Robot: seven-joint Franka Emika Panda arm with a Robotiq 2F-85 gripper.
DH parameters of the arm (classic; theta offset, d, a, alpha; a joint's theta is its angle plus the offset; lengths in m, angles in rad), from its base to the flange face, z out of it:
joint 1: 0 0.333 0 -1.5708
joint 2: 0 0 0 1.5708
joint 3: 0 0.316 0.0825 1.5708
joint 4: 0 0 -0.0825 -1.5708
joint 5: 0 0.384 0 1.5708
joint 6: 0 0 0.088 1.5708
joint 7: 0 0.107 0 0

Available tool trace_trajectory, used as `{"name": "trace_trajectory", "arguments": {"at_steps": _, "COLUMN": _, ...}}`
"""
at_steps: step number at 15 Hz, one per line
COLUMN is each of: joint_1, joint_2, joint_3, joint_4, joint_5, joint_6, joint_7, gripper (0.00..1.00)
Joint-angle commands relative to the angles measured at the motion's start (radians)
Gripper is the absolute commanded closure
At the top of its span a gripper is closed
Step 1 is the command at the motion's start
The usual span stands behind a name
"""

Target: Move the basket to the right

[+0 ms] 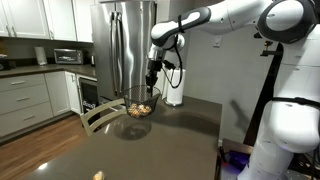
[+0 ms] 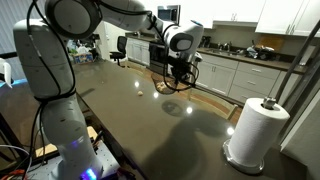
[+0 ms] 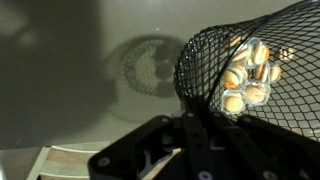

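The basket (image 1: 140,105) is a small round black wire-mesh bowl with pale tan round items inside. It hangs a little above the far part of the dark table (image 1: 160,150). It also shows in an exterior view (image 2: 178,80) and fills the upper right of the wrist view (image 3: 250,60). Its shadow lies on the table to its left in the wrist view. My gripper (image 1: 151,84) comes down from above and is shut on the basket's rim. It shows in an exterior view (image 2: 180,68) and the wrist view (image 3: 192,125).
A white paper-towel roll (image 2: 258,130) stands on the table near one corner and also shows in an exterior view (image 1: 175,95). A wooden chair (image 1: 100,115) stands at the table's edge. A steel fridge (image 1: 125,50) is behind. A small pale item (image 1: 98,175) lies at the near edge.
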Motion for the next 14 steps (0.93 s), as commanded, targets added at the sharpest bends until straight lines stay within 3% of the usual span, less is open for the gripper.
{"name": "trace_trajectory", "arguments": {"at_steps": 1, "joint_1": -0.054, "joint_2": 0.039, "joint_3": -0.023, "joint_4": 0.056, "joint_5": 0.034, "joint_6": -0.034, "joint_7": 0.030, "gripper": 0.94}}
{"name": "trace_trajectory", "arguments": {"at_steps": 9, "joint_1": -0.151, "joint_2": 0.056, "joint_3": -0.086, "joint_4": 0.005, "joint_5": 0.051, "joint_6": 0.031, "joint_7": 0.036, "gripper": 0.94}}
{"name": "trace_trajectory", "arguments": {"at_steps": 14, "joint_1": -0.177, "joint_2": 0.068, "joint_3": -0.090, "joint_4": -0.039, "joint_5": 0.089, "joint_6": 0.108, "joint_7": 0.021, "gripper": 0.95}}
